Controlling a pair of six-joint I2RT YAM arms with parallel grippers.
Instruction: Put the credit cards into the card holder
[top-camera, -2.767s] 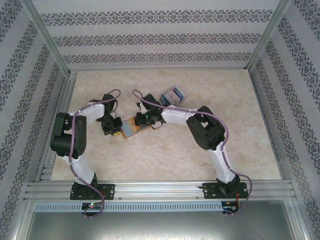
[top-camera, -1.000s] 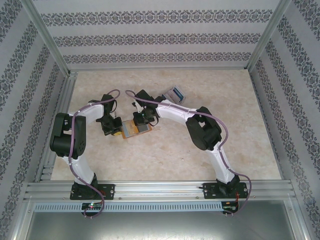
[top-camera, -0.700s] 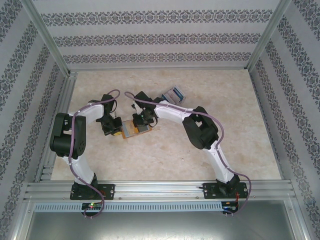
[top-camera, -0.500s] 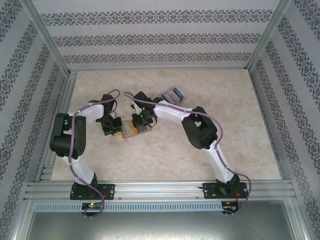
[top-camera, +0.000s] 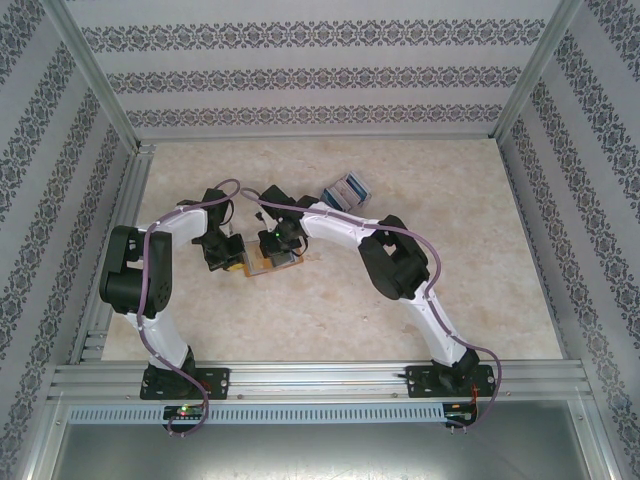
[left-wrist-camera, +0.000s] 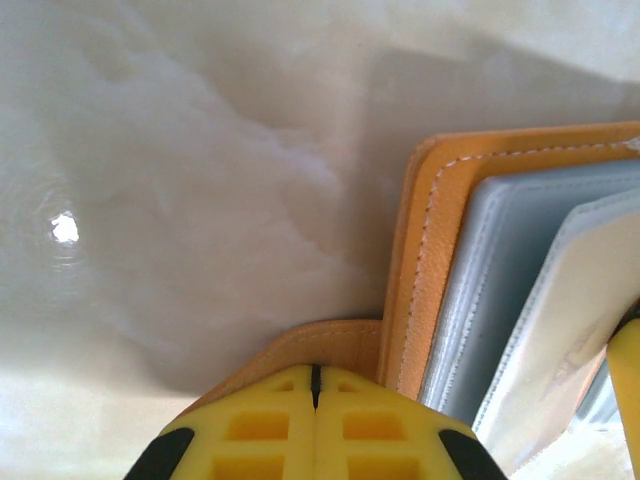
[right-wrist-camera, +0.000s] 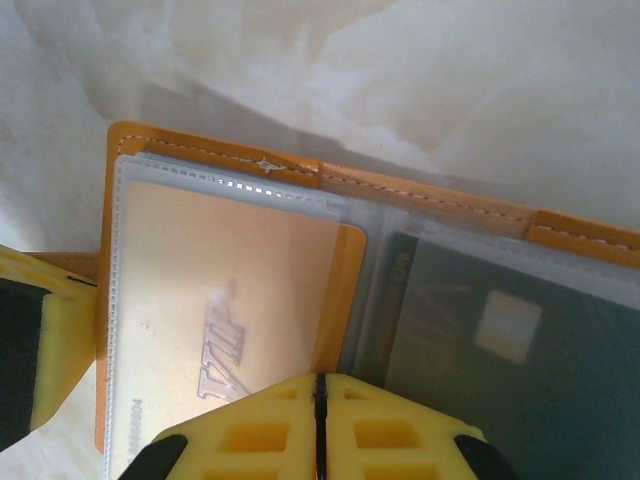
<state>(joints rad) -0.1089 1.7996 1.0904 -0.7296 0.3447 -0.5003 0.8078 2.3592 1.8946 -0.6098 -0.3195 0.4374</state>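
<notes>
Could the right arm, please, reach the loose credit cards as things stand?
Probably yes: the credit cards lie uncovered just beyond its forearm, though the right hand, shut over the card holder, must first swing back.

Overhead, my left gripper (top-camera: 233, 262) and right gripper (top-camera: 272, 248) cover much of the wallet (top-camera: 262, 267); the loose cards (top-camera: 348, 188) are too small to count. Right wrist: a dark card (right-wrist-camera: 500, 340) runs off-frame.

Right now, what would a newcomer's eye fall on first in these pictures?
The open orange card holder left of the table's middle, with both tools over it: the left tool shut at its leather edge, the right tool shut above its clear sleeves. One sleeve holds a dark credit card. More credit cards lie farther back, beside the right arm.
</notes>
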